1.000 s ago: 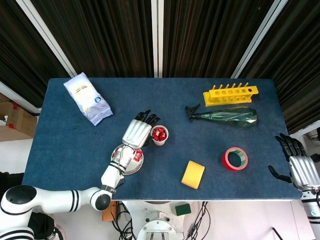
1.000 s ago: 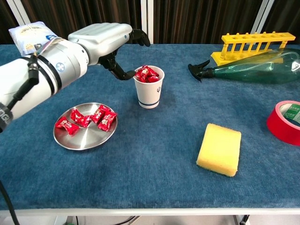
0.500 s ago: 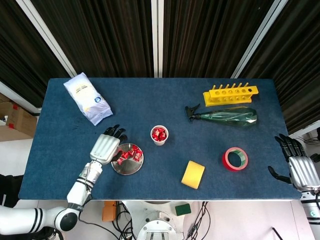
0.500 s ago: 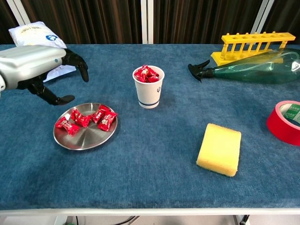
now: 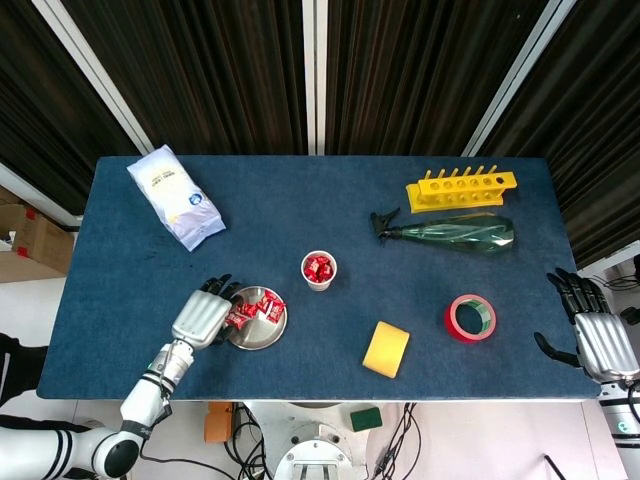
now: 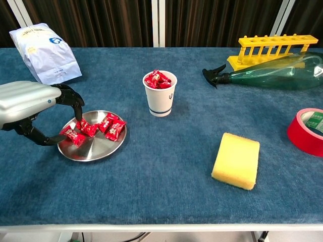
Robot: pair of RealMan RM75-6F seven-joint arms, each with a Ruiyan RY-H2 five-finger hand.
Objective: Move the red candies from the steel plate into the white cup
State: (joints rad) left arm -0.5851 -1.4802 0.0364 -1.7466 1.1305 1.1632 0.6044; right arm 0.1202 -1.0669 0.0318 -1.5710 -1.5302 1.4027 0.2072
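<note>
The steel plate [image 6: 96, 154] lies left of centre with several red candies [image 6: 108, 126] on it. The white cup [image 6: 161, 101] stands upright to its right, filled with red candies to the brim. My left hand [image 6: 25, 101] hovers at the plate's left rim, its fingers curved down over the leftmost candy [image 6: 72, 135] with thumb and fingers still apart around it. In the head view the left hand [image 5: 203, 315] overlaps the plate [image 5: 262, 338], and the cup [image 5: 319, 272] is apart from it. My right hand [image 5: 596, 340] sits off the table's right edge, fingers spread, holding nothing.
A white bag [image 5: 175, 197] lies at the back left. At the back right stand a yellow rack [image 5: 460, 187] and a lying green bottle [image 5: 455, 234]. A red tape roll [image 5: 470, 317] and a yellow sponge [image 5: 386, 349] sit at the front right.
My left hand has drawn back from the cup, swung left and come down onto the plate's left side, its fingers now around a candy. The right hand has barely moved.
</note>
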